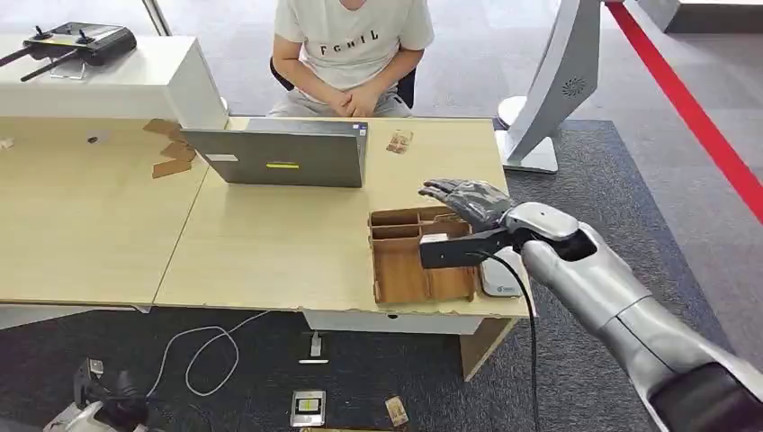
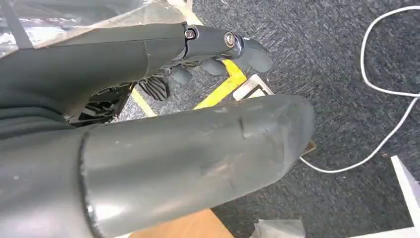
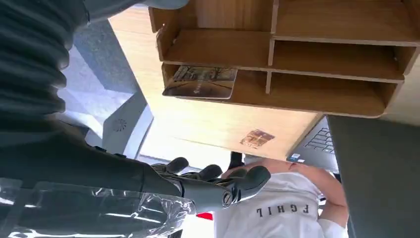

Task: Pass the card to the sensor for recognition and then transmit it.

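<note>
One silver robot arm is reaching in from the head view's 4 o'clock corner, and its right hand is hovering over the far end of a wooden tray that is sitting near the front right corner of a pale wooden table. That hand is holding nothing, with its dark fingers stretched forward and apart. In the right wrist view, the same hand is showing loosely extended fingers, and a patterned card is lying flat in an end compartment of the divided tray, well apart from the fingers. A white device is lying just beside the tray at its 3 o'clock side, partly hidden by the wrist. A second small card is lying on the table at 12 o'clock from the tray, near the far edge. A grey laptop is standing open at 10 o'clock from the tray, its back facing the robot. A person in a white shirt is sitting behind the table with hands clasped. In the left wrist view, the left hand is hanging above dark carpet, holding nothing, its fingers lightly curled with gaps between them, near a white cable.
</note>
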You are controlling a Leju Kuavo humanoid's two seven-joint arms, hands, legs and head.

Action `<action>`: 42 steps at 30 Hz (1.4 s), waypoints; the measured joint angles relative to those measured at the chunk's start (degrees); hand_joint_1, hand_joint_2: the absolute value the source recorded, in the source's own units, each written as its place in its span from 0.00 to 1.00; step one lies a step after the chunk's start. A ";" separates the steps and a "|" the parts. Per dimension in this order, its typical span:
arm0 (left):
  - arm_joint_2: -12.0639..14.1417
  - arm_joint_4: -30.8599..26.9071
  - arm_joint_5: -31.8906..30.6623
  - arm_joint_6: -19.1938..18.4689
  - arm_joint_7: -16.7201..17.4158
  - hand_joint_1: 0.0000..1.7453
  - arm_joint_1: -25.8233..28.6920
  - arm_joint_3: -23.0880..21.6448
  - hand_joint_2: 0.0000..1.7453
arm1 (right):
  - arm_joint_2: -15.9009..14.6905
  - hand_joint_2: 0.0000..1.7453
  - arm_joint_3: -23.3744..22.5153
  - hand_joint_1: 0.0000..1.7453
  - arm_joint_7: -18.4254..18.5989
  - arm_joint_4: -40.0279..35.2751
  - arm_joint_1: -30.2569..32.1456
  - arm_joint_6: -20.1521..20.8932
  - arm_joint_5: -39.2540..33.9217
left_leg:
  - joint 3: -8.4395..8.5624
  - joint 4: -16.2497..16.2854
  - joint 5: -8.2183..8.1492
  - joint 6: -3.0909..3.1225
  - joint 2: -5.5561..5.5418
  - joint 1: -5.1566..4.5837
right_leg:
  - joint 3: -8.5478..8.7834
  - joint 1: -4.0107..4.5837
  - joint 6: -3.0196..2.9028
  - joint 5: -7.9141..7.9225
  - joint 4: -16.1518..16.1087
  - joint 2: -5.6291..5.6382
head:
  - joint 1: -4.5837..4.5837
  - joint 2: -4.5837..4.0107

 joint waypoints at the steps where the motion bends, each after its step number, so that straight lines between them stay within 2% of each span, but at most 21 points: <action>1: 0.04 0.00 0.00 0.00 -0.04 0.00 0.03 0.00 0.00 | 0.02 1.00 0.00 0.00 0.02 0.11 -0.12 0.11 -0.02 | 0.00 0.00 0.00 0.00 -0.01 0.00 | 0.00 0.00 0.00 0.00 0.00 0.00 | 0.02 0.00; 14: 0.11 0.00 -0.15 -0.09 -1.66 0.00 0.03 0.02 0.00 | 0.20 1.00 -0.13 0.00 0.72 1.11 -0.54 0.28 1.42 | 0.00 0.01 0.00 0.00 0.00 0.00 | 0.00 0.00 0.00 0.00 0.00 0.00 | 0.00 0.00; 18: 0.24 0.00 -0.15 -0.11 -1.84 0.00 0.02 0.07 0.00 | 0.68 1.00 -0.48 0.00 -0.46 2.25 -0.85 0.11 2.76 | 0.00 0.00 0.00 0.00 0.01 0.00 | 0.00 0.00 0.00 0.00 0.00 0.00 | 0.00 0.00; 27: 0.89 0.00 -0.15 -0.15 -2.06 0.00 0.05 0.28 0.00 | 3.19 1.00 -0.59 0.00 -3.39 6.34 -1.80 -0.85 4.85 | -0.01 0.00 0.01 0.00 0.01 0.01 | 0.00 0.00 0.00 0.00 0.01 0.00 | 0.00 0.00; 42: 1.68 0.00 -0.35 -0.57 -1.92 0.00 0.06 1.51 0.00 | 6.36 1.00 -0.66 0.00 -4.92 12.15 -3.56 -0.98 5.77 | 0.00 0.01 0.01 0.01 0.00 0.00 | -0.01 0.00 0.00 0.00 0.01 0.00 | -0.02 0.00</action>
